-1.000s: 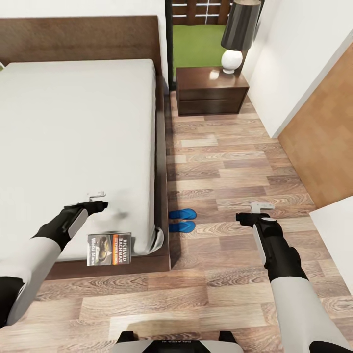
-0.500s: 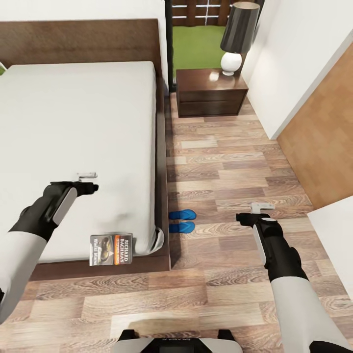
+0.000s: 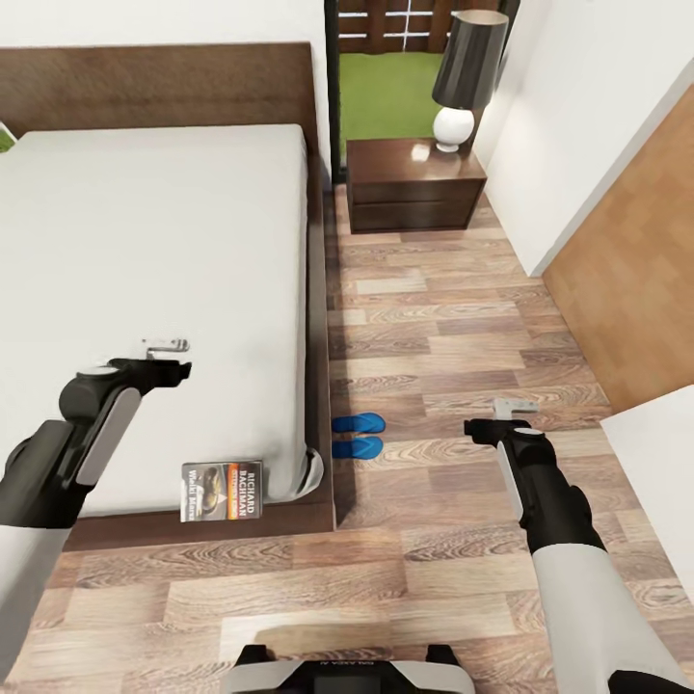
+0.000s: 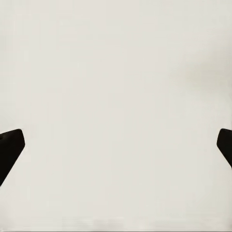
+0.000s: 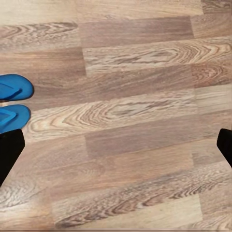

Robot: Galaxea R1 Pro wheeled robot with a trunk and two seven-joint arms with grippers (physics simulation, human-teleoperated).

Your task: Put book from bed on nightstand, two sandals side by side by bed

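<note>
The bed [image 3: 154, 289] runs off the head view's left edge, its grey mattress taking up most of that side, and the left wrist view looks onto plain pale mattress [image 4: 116, 96] with no detail to read. The plank floor [image 3: 453, 328] lies between bed and white wall. The nightstand [image 3: 414, 183] stands at the far end beside the headboard, a lamp [image 3: 463, 72] on its top, shade wholly in view.

The left arm reaches forward over the mattress, its end effector [image 3: 166, 355] hovering above the sheet with its dark fingertips [image 4: 9, 150] spread wide and nothing between them. The right arm stretches out over bare floor, its end effector [image 3: 506, 414] likewise released, tips [image 5: 9, 152] far apart.

The book [image 3: 223, 490] lies flat on the mattress's near corner, well short of the left end effector. The two sandals [image 3: 358, 435] sit side by side on the floor just beside the bed frame; the right wrist view cuts them off, showing rounded ends alone [image 5: 13, 102].
</note>
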